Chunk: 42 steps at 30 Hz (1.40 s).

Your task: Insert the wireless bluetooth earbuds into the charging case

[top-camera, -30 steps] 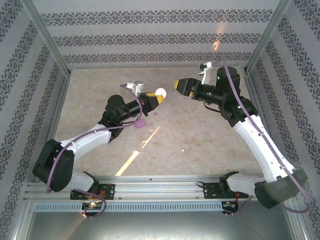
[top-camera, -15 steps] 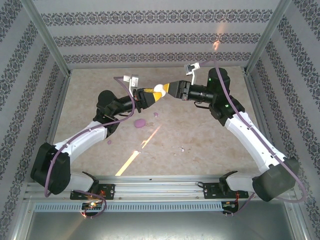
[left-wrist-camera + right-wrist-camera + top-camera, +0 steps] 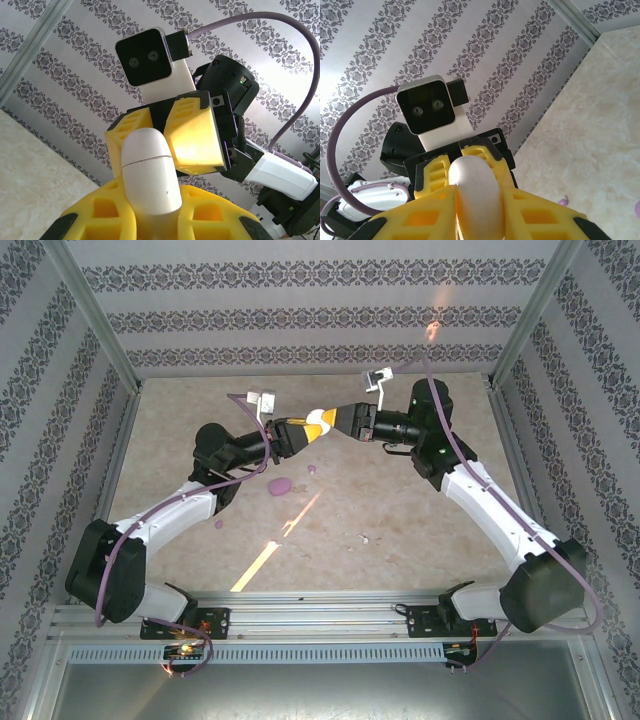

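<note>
Above the table's middle, my left gripper (image 3: pixel 303 430) is shut on the lower half of a white pebble-shaped shell (image 3: pixel 322 421) with a seam line round it (image 3: pixel 150 170). My right gripper (image 3: pixel 337 421) meets it from the right. Its yellow fingers (image 3: pixel 195 132) press both sides of the shell's upper end (image 3: pixel 475 192). The pink-lilac oval piece lies on the table below the left gripper. One tiny lilac earbud (image 3: pixel 311 469) lies just right of the oval piece and shows in the right wrist view (image 3: pixel 563 201). Another earbud (image 3: pixel 219 524) lies further left.
The marble-look table (image 3: pixel 400 510) is walled by patterned panels (image 3: pixel 300 330) and metal posts at the back corners. A small pale speck (image 3: pixel 365 538) lies right of centre. The arms' bases sit on the rail (image 3: pixel 320 615) at the near edge.
My right gripper has swung left to the white shell and closed on its upper end. My left arm has carried the shell a little up and back, still shut on it.
</note>
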Each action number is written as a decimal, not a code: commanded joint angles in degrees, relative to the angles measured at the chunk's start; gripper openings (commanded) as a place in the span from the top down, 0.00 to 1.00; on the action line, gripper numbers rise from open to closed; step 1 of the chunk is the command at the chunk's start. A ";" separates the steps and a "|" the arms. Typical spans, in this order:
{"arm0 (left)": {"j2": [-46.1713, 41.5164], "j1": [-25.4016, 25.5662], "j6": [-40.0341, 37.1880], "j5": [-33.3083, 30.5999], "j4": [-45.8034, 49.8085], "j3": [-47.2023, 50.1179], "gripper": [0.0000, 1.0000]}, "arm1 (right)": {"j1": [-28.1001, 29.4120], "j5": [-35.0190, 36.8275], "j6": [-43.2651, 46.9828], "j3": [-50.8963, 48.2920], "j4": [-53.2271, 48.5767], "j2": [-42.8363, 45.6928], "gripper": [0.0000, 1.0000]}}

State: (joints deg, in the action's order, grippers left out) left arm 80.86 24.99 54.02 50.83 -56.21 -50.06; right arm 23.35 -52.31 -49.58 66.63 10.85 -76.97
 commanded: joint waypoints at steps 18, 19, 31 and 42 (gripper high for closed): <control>0.44 0.39 1.61 3.25 -1.58 -0.98 0.99 | 0.91 -4.63 2.78 1.44 -1.24 -1.69 0.75; 0.35 0.29 1.53 3.37 -1.46 -0.98 0.98 | 0.90 -4.80 2.84 1.53 -1.42 -1.78 0.77; -10.03 -8.24 -4.11 6.04 10.21 4.55 0.50 | 0.54 0.33 22.49 8.63 -23.05 0.81 0.88; -20.46 -10.92 -26.63 11.72 38.56 0.26 0.38 | 3.97 1.50 37.13 13.86 -31.52 0.02 0.89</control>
State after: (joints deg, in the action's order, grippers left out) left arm 62.11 13.76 35.53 59.81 -24.12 -48.69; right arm 26.11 -50.92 -18.06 78.72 -18.48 -76.66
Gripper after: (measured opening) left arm 0.619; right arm 0.210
